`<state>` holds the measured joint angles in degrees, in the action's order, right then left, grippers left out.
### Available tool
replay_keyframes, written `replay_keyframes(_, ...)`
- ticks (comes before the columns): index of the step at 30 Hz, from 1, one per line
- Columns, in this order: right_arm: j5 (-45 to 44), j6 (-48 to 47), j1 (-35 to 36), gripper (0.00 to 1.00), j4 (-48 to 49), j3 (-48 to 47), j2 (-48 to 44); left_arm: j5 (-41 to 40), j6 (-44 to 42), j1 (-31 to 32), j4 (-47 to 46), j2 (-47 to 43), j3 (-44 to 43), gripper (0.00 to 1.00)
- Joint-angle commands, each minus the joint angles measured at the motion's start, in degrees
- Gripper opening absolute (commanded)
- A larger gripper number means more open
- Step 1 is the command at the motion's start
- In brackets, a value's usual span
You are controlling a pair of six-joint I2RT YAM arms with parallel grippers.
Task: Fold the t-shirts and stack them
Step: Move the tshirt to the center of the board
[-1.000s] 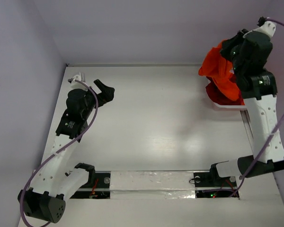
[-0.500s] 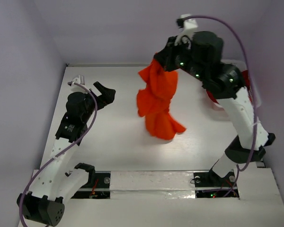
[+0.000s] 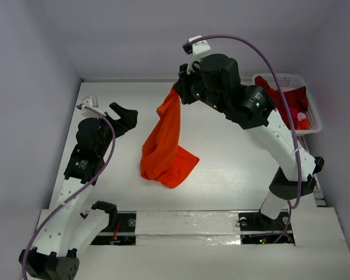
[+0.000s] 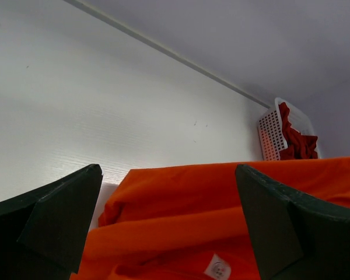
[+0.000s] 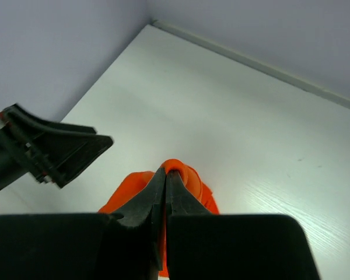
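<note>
The white table (image 3: 221, 175) carried a white lattice basket (image 3: 277, 76) at its far right corner. Well left of the basket hung the orange t-shirt (image 3: 166, 146), lower folds resting on the table, its top pinched in the tightly closed right gripper (image 5: 165, 175). Dark crimson t-shirts (image 3: 294, 99) lay inside the basket, seemingly bunched. Farthest left of the basket, the left gripper (image 3: 125, 114) stood wide apart, holding nothing.

One orange t-shirt (image 3: 166, 149), one basket (image 3: 278, 76)
</note>
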<state>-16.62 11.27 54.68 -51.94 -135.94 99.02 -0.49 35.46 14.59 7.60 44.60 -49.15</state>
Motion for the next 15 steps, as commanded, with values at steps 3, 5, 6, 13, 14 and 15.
replay_keyframes(3,-8.26,-1.25,-0.45,0.0,4.92,-0.37,-2.43,0.14,0.48,0.18,-1.97,0.22,0.27,0.97)
replay_keyframes(5,-7.9,-1.69,-0.45,0.0,3.87,-3.43,-1.56,1.97,0.92,0.18,-2.76,0.4,0.89,0.97)
replay_keyframes(6,-8.16,-1.86,-0.45,0.0,2.21,-4.76,-0.42,2.33,1.1,0.18,-2.94,0.4,1.15,0.97)
replay_keyframes(13,-9.31,1.72,-4.99,0.0,4.92,0.13,-2.69,3.74,1.63,0.18,-3.64,0.22,3.26,0.96)
replay_keyframes(14,-8.52,3.31,-6.84,0.0,5.18,1.71,-3.04,3.74,1.63,0.18,-3.29,0.05,3.18,0.96)
replay_keyframes(15,-6.86,5.06,-8.78,0.0,6.23,5.73,-3.39,3.66,1.45,0.18,-3.11,0.05,3.0,0.96)
